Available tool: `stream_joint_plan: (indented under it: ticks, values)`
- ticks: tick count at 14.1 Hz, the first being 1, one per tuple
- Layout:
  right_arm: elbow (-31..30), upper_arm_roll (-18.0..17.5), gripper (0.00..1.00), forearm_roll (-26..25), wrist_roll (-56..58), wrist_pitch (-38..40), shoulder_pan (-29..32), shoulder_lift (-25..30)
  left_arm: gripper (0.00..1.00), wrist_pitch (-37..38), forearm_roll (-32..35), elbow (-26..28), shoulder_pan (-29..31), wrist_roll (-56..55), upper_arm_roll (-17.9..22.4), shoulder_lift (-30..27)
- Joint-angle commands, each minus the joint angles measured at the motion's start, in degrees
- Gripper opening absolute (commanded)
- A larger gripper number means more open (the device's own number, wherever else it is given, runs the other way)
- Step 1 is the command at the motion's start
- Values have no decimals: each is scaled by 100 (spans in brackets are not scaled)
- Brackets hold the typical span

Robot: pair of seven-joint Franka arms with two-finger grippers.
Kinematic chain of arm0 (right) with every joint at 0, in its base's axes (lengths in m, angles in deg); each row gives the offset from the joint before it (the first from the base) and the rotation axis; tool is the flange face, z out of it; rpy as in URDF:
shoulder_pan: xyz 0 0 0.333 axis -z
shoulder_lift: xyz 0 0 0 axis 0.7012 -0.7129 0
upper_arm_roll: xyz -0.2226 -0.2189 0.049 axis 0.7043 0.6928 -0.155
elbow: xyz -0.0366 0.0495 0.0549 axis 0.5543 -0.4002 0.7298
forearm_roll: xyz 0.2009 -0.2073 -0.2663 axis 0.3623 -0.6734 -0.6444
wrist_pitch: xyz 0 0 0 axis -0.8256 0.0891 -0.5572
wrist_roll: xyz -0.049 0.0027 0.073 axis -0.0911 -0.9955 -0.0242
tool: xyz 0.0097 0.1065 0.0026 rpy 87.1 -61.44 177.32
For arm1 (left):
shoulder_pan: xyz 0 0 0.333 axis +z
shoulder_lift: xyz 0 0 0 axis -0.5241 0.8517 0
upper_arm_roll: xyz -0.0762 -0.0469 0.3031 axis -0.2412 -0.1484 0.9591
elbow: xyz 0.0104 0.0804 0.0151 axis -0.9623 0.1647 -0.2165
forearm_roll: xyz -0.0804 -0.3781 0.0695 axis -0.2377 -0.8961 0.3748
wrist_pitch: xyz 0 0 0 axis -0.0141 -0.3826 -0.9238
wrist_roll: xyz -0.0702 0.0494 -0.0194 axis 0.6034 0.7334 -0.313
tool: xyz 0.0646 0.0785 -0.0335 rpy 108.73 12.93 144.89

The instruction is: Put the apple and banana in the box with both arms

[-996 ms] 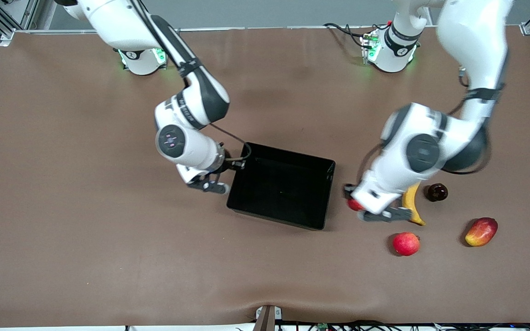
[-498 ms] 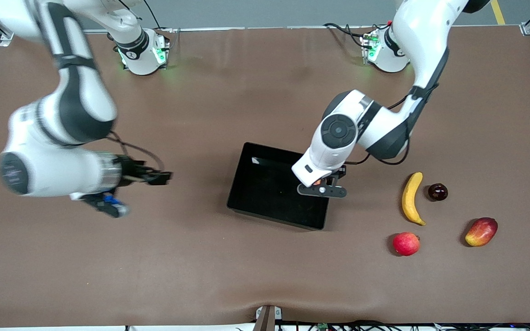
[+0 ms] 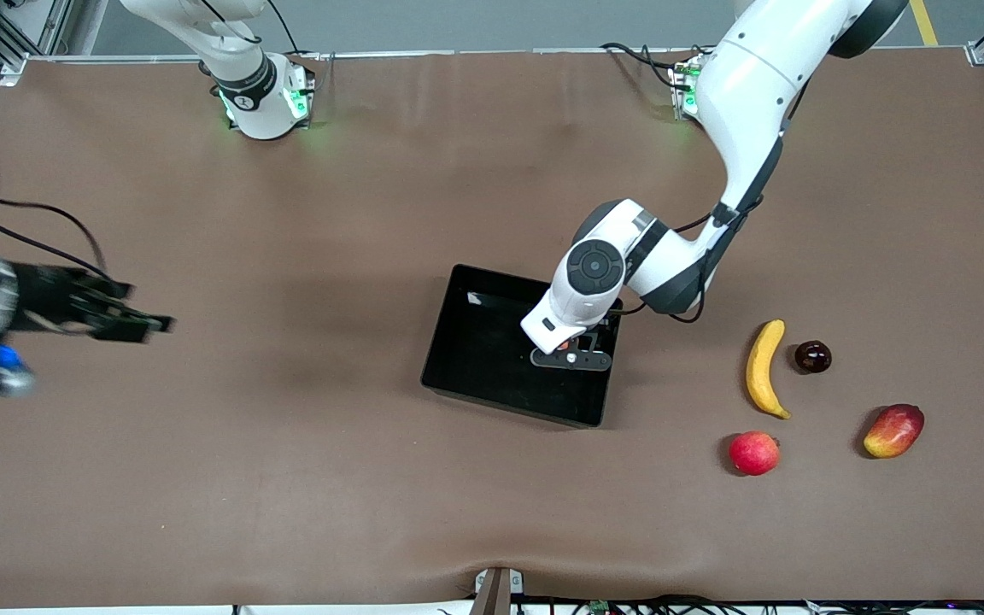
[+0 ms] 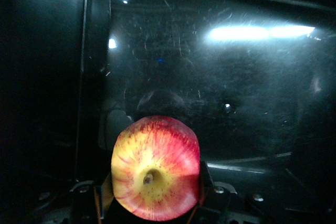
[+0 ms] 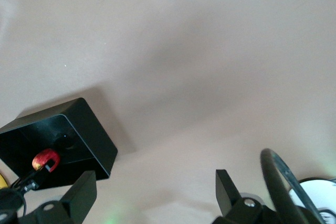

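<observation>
My left gripper (image 3: pixel 573 355) is shut on the apple (image 3: pixel 562 347), red with yellow streaks, and holds it low inside the box (image 3: pixel 468 342), a shallow black tray, at the box's end toward the left arm. In the left wrist view the apple (image 4: pixel 155 167) sits between the two fingers over the glossy box floor (image 4: pixel 220 93). The banana (image 3: pixel 764 369) lies on the table between the box and the left arm's end. My right gripper (image 3: pixel 129 323) is open and empty, up over the table at the right arm's end. The right wrist view shows its spread fingers (image 5: pixel 79 195), the box (image 5: pixel 86 129) and the apple (image 5: pixel 44 159).
A dark round fruit (image 3: pixel 811 356) lies beside the banana. A pinkish-red round fruit (image 3: pixel 753 453) and a red-yellow mango (image 3: pixel 893 430) lie nearer the front camera. The table is covered in brown cloth (image 3: pixel 287 444).
My left arm has carried the apple from beside the banana into the box. My right arm has swung away from the box to the right arm's end of the table.
</observation>
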Motion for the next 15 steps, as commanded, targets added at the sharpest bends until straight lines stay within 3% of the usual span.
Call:
stream_joint_plan:
  ticks: [1, 2, 3, 4, 5, 8, 10, 12, 15]
  values:
    - [-212, -111, 100, -617, 217, 204, 10, 841, 0, -58, 153, 20, -71, -164, 50, 66]
    - [-299, -111, 100, -758, 243, 274, 10, 1079, 0, -58, 162, 20, -71, -155, 50, 101]
    - [-431, -111, 100, -812, 287, 379, 54, 1325, 32, -58, 153, 20, -71, -155, 50, 119]
    - [-545, -111, 100, -821, 470, 424, 176, 1562, 76, -58, 153, 11, -71, -181, 59, 119]
    - [-642, -111, 100, -882, 890, 450, 238, 1782, 100, -58, 153, -24, -62, -164, 67, 110]
    - [-1204, -111, 100, -1198, 1456, 495, 327, 2468, 100, 29, 144, -243, -10, -190, 76, -65]
    - [-1511, -163, 100, -1627, 1788, 503, 257, 2811, 100, 555, 110, -541, 174, -147, 85, -407]
    - [-1732, -172, 100, -1814, 2587, 486, 160, 2866, 100, 1065, 153, -814, 411, -129, 85, -732]
    - [-1750, -155, 100, -1744, 2705, 460, 186, 2839, 100, 1286, 153, -842, 1131, 255, 59, -1014]
